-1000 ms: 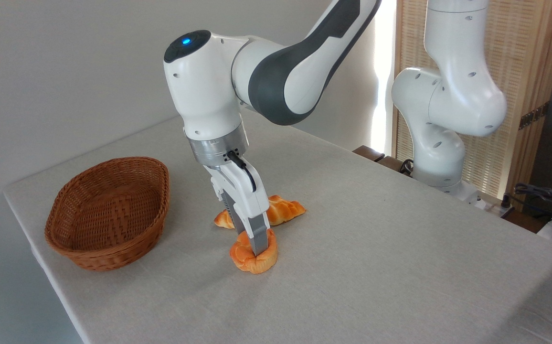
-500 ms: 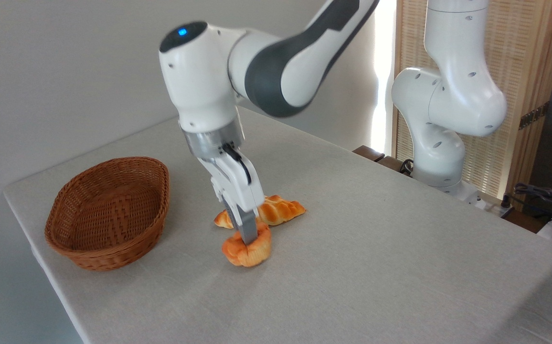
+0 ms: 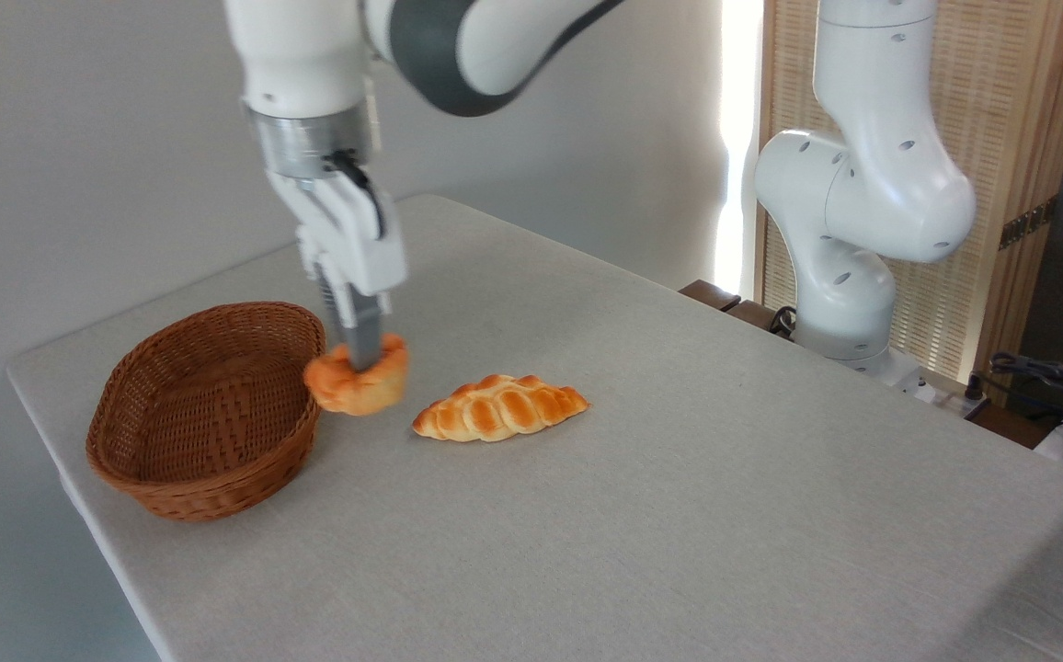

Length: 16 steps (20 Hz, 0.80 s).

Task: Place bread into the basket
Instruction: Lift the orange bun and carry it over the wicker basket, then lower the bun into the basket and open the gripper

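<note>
The bread [image 3: 355, 384], a small lumpy orange bun, hangs in the air above the table, just right of the basket's right rim. My gripper [image 3: 361, 357] is shut on the bread from above, its grey fingers pressed into the bun's top. The basket [image 3: 205, 405], an oval brown wicker one, stands on the table's left end with nothing inside it. The bun's left edge overlaps the basket's rim in this view.
A longer golden braided loaf [image 3: 499, 407] lies on the grey tablecloth right of the held bun. The arm's white base [image 3: 849, 276] stands at the table's far right edge. The table's left edge runs close past the basket.
The gripper has lifted the bun off the table and carried it up and left, from in front of the braided loaf to the basket's right rim.
</note>
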### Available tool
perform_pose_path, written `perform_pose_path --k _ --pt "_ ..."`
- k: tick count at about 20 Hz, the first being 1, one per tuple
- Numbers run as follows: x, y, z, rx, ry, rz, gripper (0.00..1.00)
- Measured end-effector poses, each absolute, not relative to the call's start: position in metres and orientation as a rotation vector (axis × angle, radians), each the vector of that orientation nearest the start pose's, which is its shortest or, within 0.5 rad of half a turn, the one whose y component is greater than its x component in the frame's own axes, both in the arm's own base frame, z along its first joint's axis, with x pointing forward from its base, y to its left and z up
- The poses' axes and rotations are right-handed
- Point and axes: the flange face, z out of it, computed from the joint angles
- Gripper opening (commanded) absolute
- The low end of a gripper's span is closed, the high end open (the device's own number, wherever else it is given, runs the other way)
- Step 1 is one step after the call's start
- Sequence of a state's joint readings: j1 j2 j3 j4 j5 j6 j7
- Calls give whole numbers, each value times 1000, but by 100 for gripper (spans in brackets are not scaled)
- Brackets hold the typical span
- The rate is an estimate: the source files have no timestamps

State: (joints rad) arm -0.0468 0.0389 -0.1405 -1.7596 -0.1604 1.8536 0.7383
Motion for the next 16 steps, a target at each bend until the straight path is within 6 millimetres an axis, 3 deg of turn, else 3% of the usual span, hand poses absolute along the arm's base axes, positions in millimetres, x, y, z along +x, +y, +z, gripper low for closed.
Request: perform_pose_path --k 3,5,11,16 --pt "602 -150 530 -3021 1323 -256 22" --pt "626 -172 516 -3048 1269 -367 33" --pt "650 -204 486 -3042 1280 -536 100" --pt "651 -215 472 -3003 1322 -521 100"
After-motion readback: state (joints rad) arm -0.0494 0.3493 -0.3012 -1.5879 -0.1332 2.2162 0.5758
